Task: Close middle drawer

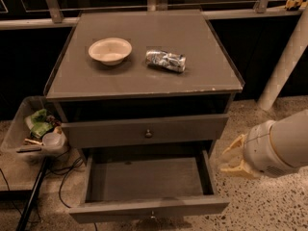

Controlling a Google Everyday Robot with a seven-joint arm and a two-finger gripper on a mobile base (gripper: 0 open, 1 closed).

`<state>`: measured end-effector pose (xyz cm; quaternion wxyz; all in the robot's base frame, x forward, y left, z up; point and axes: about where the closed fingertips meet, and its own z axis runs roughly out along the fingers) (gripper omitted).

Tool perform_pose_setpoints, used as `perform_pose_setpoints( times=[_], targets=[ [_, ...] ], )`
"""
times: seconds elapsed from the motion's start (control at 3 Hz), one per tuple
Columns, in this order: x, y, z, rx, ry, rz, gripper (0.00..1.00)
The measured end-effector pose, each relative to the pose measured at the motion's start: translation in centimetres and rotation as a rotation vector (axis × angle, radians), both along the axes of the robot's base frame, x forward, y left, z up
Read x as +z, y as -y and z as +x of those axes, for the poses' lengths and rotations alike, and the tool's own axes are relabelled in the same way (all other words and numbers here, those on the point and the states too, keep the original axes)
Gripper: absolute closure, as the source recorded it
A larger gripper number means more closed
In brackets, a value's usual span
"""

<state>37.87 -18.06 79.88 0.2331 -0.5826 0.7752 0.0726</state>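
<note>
The middle drawer [147, 179] of the grey cabinet [144, 57] is pulled far out and is empty inside. Its narrow front [149, 209] faces me at the bottom of the view, with a small round knob [152, 214] at its centre. Above it, the taller-fronted top drawer [144, 131] stands slightly out and has its own knob [148, 134]. My gripper [234, 159], cream-coloured on a white arm, hangs low at the right, just outside the open drawer's right side wall and apart from it.
A white bowl [110, 50] and a crushed silver can [165, 60] lie on the cabinet top. A clear bin [33, 129] with rubbish stands on the left, with cables and a black pole [31, 196] below it. A white post [284, 61] leans at the right.
</note>
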Motion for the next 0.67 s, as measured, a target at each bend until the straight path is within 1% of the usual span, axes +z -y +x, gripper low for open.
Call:
perform_pose_setpoints(
  times=[0.33, 0.67],
  targets=[
    [-0.07, 0.12, 1.61, -0.035, 0.061, 0.002, 0.88],
    [-0.06, 0.12, 1.62, -0.035, 0.061, 0.002, 1.0]
  ],
)
